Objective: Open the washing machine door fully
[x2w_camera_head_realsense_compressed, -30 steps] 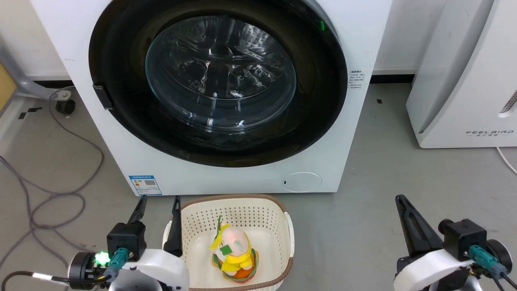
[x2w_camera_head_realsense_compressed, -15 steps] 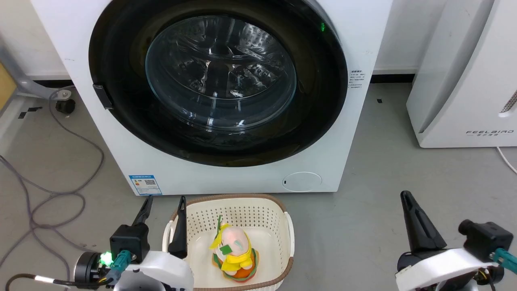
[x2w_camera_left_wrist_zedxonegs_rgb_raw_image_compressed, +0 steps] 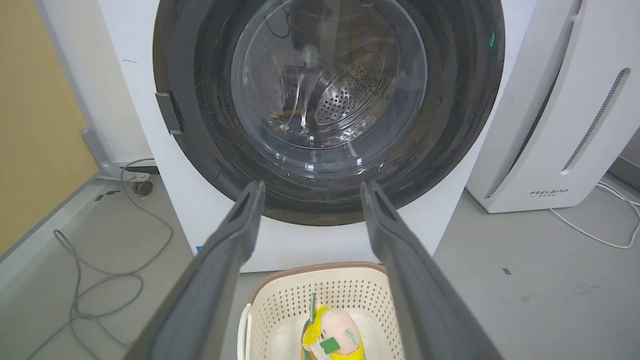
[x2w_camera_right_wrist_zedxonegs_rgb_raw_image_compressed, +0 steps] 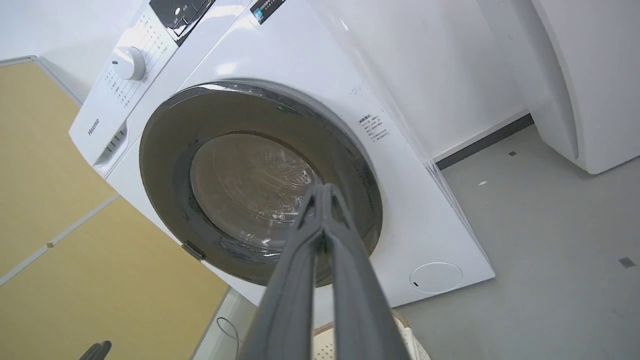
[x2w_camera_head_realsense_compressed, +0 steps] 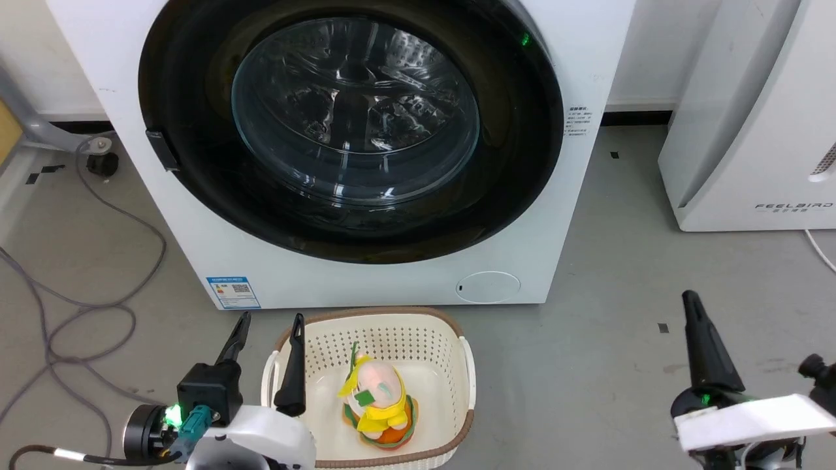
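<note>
Door shut; best hook its free edge at 3 o'clock (left gripper released, right gripper clenched, empty)

a smooth grey floor is seen under everything. the white washing machine is stood on it at the back, and a white appliance lettered feelbird is set to its right, with a strip of bare floor left between them. a cream perforated basket with a brown rim is placed just in front of the machine. loops of grey cable are strewn at the left, near a small black castor. a thin white cable is laid by the appliance, and small black marks are dotted at the right.
</note>
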Tool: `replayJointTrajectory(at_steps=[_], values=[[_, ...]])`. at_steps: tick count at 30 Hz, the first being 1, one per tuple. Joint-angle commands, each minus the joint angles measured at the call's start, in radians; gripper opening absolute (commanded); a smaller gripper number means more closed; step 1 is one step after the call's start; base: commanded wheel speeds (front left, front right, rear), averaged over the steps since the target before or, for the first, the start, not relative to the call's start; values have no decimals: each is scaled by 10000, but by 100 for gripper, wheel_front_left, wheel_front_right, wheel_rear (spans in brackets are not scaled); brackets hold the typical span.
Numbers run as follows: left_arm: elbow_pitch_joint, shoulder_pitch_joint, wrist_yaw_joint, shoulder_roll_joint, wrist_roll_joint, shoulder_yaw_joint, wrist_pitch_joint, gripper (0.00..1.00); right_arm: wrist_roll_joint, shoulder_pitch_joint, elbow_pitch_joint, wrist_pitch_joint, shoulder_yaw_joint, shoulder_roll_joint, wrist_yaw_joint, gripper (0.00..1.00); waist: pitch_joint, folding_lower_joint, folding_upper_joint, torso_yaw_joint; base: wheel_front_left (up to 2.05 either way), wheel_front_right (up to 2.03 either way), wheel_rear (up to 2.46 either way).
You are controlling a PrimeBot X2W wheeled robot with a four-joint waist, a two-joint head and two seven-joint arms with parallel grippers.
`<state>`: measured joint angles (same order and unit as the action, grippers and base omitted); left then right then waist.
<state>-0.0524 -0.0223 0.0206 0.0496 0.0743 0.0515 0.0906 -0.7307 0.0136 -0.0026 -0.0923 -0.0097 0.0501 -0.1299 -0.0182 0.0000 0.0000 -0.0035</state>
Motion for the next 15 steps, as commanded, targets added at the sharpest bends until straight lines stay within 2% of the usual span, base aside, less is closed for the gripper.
replayJointTrajectory(at_steps=[1,15], values=[[-40,-191,47,5,93,20,132,100,-569,247,63,-119,-76,0,-3,0,-33,0,0,-10,0,0,0],[-60,-419,136,5,240,10,404,100,-3429,1570,938,-89,-494,343,-4,0,-376,0,0,-87,0,0,0]])
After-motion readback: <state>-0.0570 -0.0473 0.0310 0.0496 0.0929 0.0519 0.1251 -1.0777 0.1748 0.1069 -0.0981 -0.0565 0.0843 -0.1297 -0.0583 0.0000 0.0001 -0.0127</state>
